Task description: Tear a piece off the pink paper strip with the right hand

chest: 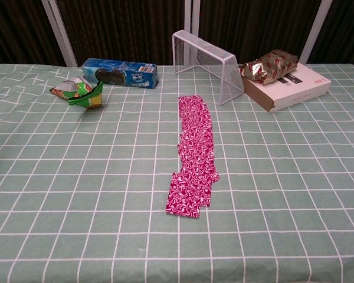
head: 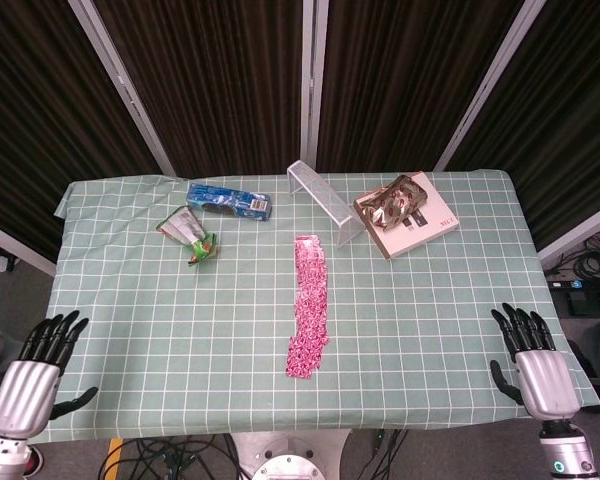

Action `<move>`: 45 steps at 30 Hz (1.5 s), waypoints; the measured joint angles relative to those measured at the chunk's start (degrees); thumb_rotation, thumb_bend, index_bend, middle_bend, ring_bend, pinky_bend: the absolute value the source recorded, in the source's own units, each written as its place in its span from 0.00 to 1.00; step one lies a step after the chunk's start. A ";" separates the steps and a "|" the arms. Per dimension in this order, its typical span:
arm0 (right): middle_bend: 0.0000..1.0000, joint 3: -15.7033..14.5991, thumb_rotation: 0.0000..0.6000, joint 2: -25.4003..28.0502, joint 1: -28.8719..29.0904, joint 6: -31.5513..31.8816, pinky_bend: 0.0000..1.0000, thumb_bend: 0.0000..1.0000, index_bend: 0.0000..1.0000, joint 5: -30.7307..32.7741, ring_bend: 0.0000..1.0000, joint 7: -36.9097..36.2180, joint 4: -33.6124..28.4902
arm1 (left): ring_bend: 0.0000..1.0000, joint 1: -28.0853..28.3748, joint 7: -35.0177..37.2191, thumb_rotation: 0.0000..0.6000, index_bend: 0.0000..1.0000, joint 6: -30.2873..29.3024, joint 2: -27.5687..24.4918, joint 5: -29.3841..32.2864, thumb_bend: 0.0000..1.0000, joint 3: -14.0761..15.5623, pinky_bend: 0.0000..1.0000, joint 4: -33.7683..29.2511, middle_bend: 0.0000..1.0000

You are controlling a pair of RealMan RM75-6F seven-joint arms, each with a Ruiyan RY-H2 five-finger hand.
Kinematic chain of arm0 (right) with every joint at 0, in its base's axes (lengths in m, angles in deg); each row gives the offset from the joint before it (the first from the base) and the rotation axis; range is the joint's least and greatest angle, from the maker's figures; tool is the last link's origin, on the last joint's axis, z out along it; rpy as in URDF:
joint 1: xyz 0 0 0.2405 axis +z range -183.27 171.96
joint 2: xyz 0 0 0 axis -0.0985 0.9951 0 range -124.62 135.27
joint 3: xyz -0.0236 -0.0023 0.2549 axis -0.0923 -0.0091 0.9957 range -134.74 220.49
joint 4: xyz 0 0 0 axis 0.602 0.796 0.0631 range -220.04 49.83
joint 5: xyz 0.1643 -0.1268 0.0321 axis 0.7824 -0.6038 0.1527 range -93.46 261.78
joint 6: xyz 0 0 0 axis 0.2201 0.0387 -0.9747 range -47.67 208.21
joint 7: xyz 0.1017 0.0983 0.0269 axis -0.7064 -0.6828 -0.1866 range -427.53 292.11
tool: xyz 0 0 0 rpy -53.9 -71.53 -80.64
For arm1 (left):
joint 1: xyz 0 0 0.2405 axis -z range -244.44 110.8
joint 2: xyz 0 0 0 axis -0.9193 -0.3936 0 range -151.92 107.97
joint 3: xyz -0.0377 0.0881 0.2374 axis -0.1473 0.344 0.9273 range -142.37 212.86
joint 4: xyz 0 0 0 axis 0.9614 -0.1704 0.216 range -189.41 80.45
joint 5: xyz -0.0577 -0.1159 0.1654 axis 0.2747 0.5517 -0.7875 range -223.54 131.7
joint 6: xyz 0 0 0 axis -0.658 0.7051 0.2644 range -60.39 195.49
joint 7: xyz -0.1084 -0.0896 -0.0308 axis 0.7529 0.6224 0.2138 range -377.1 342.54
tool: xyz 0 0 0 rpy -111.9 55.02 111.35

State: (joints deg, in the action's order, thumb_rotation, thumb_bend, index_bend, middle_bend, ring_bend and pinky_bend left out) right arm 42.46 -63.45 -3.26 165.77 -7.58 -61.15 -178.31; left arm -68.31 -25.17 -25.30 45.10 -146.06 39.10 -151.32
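The pink patterned paper strip (head: 309, 304) lies flat along the middle of the green checked table (head: 130, 300), running from the wire rack toward the front edge; in the chest view the strip (chest: 194, 150) has a wider, partly offset piece at its near end. My right hand (head: 531, 362) hovers at the table's front right corner, fingers spread, holding nothing, far from the strip. Off the front left corner my left hand (head: 35, 369) is likewise spread and empty. Neither hand shows in the chest view.
A white wire rack (head: 327, 201) stands just behind the strip. A white box (head: 417, 222) with a crumpled foil wrapper (head: 391, 200) is at the back right. A blue biscuit pack (head: 228, 202) and a green snack bag (head: 192, 233) lie at the back left.
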 measured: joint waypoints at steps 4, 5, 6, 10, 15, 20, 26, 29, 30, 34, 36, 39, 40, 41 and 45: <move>0.01 0.02 1.00 0.04 0.08 -0.56 0.01 1.00 0.00 0.59 0.00 1.35 -0.57 | 0.00 0.02 0.00 1.00 0.06 0.31 0.16 0.12 0.02 0.17 0.08 0.36 0.01; 0.04 0.05 1.00 0.02 0.09 -0.61 0.03 1.00 0.00 0.71 0.01 1.64 -0.69 | 0.00 0.02 0.12 1.00 0.06 0.20 0.15 0.12 0.02 0.11 0.08 0.38 0.01; 0.09 0.11 1.00 -0.06 0.09 -0.68 0.09 1.00 0.00 0.92 0.04 2.10 -0.89 | 0.00 0.02 0.27 1.00 0.06 0.13 0.14 0.14 0.02 0.07 0.08 0.43 0.01; 0.44 0.30 1.00 -0.63 0.18 -1.07 0.44 1.00 0.00 1.55 0.40 3.57 -1.58 | 0.00 0.05 0.77 1.00 0.06 0.19 0.15 0.41 0.02 0.03 0.08 0.76 0.01; 0.78 -0.54 1.00 -0.66 0.62 -2.47 0.60 1.00 0.00 0.87 0.66 4.68 -2.97 | 0.00 0.05 0.89 1.00 0.06 0.41 0.50 0.60 0.02 0.15 0.08 1.26 0.01; 0.89 -2.10 1.00 -1.60 1.74 -4.38 0.66 1.00 0.02 -2.51 0.75 7.26 -4.80 | 0.00 0.07 0.70 1.00 0.06 0.39 0.59 0.55 0.02 0.14 0.08 1.24 0.01; 0.91 -2.87 1.00 -5.15 4.40 -9.73 0.69 1.00 0.09 -4.72 0.80 16.79 -7.37 | 0.00 -0.14 0.47 1.00 0.06 -0.35 0.25 0.24 0.02 0.13 0.08 0.86 0.01; 0.91 -2.79 1.00 -8.09 6.40 -14.81 0.69 1.00 0.09 -4.22 0.80 22.67 -8.95 | 0.00 -0.38 0.96 1.00 0.06 -1.11 -0.23 0.47 0.02 -0.11 0.08 0.74 0.01; 0.91 -2.63 1.00 -9.12 7.06 -16.44 0.69 1.00 0.09 -3.68 0.80 24.52 -9.35 | 0.00 -0.47 1.19 1.00 0.06 -1.35 -0.43 0.58 0.02 -0.19 0.08 0.73 0.01; 0.91 -1.27 1.00 -14.90 10.12 -23.02 0.69 1.00 0.09 1.14 0.80 33.92 -10.65 | 0.00 -0.78 2.32 1.00 0.06 -1.98 -1.22 0.90 0.02 -0.31 0.08 0.82 0.01; 0.91 -0.54 1.00 -17.56 11.31 -24.97 0.69 1.00 0.10 3.99 0.80 37.84 -10.91 | 0.00 -0.89 2.84 1.00 0.06 -2.23 -1.65 0.99 0.02 -0.35 0.08 0.91 0.01; 0.91 0.62 1.00 -21.73 13.10 -27.20 0.69 1.00 0.10 9.65 0.81 43.82 -11.09 | 0.00 -0.98 3.16 1.00 0.06 -2.50 -2.09 0.85 0.02 -0.34 0.08 0.93 0.01; 0.91 0.86 1.00 -22.68 13.52 -27.56 0.69 1.00 0.10 11.14 0.81 45.29 -11.13 | 0.00 -1.01 3.23 1.00 0.06 -2.59 -2.18 0.78 0.02 -0.34 0.08 0.92 0.01; 0.91 1.06 1.00 -23.52 13.91 -27.81 0.69 1.00 0.10 12.56 0.81 46.71 -11.16 | 0.00 -1.05 3.32 1.00 0.06 -2.66 -2.26 0.75 0.02 -0.33 0.08 0.91 0.01; 0.91 1.75 1.00 -26.25 15.47 -28.13 0.69 1.00 0.10 17.97 0.81 51.72 -11.25 | 0.00 -1.08 3.43 1.00 0.06 -2.44 -2.30 0.92 0.02 -0.28 0.08 1.06 0.01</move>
State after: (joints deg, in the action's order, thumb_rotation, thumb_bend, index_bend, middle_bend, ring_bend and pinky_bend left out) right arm 44.21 -89.70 12.21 137.64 10.39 -9.43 -189.56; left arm -69.39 -21.74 -27.74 42.80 -145.14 38.81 -150.25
